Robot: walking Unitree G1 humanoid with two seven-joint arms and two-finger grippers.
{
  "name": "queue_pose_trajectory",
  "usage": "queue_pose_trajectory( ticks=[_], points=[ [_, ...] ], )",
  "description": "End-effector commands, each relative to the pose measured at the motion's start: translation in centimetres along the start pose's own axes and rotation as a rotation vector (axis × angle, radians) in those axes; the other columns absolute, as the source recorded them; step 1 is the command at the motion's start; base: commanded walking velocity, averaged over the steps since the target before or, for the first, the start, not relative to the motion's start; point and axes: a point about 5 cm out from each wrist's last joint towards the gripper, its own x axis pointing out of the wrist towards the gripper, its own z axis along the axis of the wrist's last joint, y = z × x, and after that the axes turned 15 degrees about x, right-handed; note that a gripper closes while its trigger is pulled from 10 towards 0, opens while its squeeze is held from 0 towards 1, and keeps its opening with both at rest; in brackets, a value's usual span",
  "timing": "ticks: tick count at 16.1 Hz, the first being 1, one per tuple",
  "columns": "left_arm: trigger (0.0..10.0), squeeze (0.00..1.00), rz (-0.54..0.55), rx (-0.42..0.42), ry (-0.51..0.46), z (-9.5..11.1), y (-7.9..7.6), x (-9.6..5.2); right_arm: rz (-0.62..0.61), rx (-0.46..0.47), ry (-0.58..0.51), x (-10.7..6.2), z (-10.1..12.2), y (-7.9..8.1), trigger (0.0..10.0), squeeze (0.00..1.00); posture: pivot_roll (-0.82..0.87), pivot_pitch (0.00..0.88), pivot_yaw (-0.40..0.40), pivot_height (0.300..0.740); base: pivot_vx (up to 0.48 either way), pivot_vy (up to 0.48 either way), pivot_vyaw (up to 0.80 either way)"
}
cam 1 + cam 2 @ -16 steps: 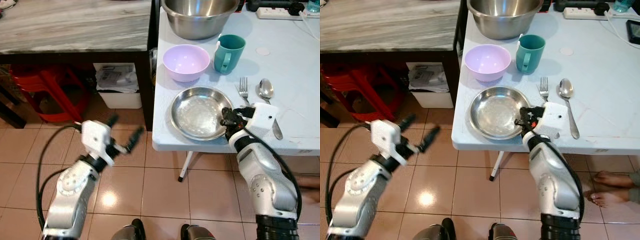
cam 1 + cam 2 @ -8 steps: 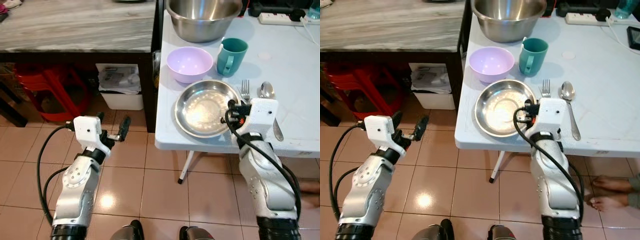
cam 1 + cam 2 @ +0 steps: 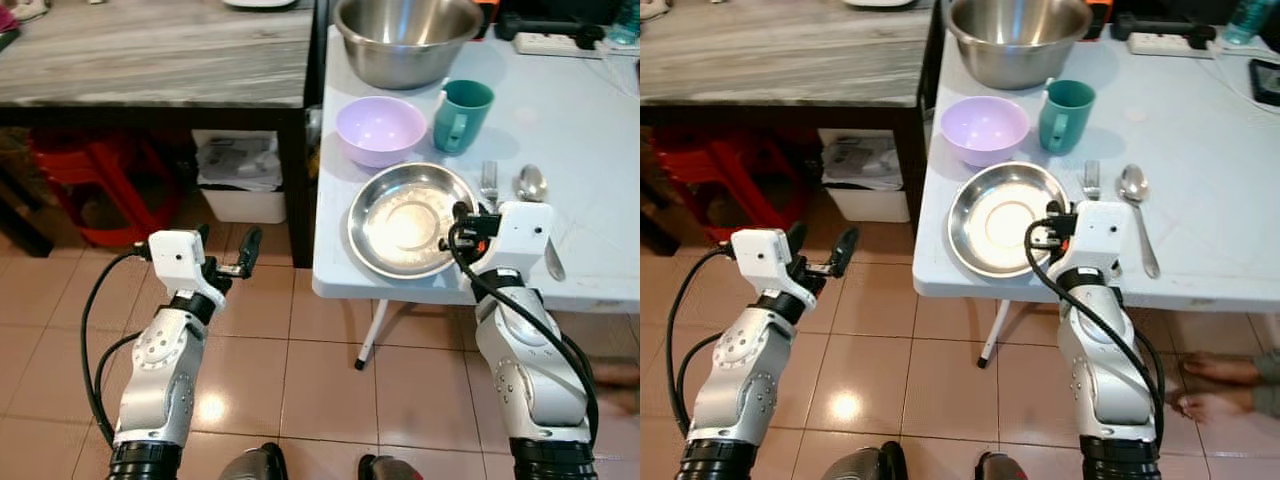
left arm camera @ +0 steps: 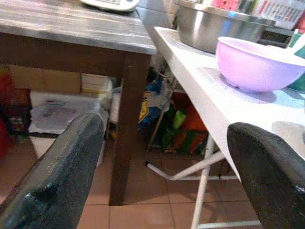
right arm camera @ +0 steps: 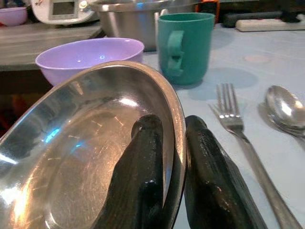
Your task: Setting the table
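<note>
Steel plate (image 3: 408,220) is raised near the white table's (image 3: 590,120) front edge, its rim pinched between the right gripper's (image 5: 174,162) closed fingers; it is holding nothing. Behind it the lilac bowl (image 3: 380,129), green mug (image 3: 460,113) and big steel bowl (image 3: 408,38) are standing, fork (image 3: 489,183) and spoon (image 3: 531,183) alongside. Left gripper (image 3: 226,252) is hovering spread wide over open tiled floor (image 3: 300,360), having shifted slightly since a second ago.

Beside the glossy, scratched steel plate (image 5: 90,143) lay a shiny metal fork (image 5: 233,119) and spoon (image 5: 286,109) on the smooth matt white tabletop (image 3: 590,120), near a smooth lilac plastic bowl (image 3: 380,128) and brushed steel mixing bowl (image 3: 405,35).
</note>
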Motion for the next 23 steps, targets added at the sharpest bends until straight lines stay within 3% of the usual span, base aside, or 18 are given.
queue_pose_trajectory(
  ticks=[1,5,23],
  points=[
    [10.0,0.0,0.002,0.003,0.01,-0.2,0.1,0.0,-0.013,-0.001,0.026,-0.2,-0.8,-0.2,10.0,0.0,-0.15,0.138,0.032,0.74,0.0,0.349,-0.8],
    [10.0,0.0,-0.012,0.001,0.007,-0.3,-0.4,0.1,-0.005,-0.002,0.033,-0.3,-1.1,-0.1,10.0,0.0,-0.15,0.14,0.033,0.74,0.0,0.365,-0.7],
    [10.0,0.0,-0.043,-0.003,0.003,-0.3,-1.7,0.6,0.016,-0.019,0.001,-0.2,-1.1,0.4,10.0,0.0,-0.15,0.143,0.042,0.74,0.0,0.4,0.05]
  ],
)
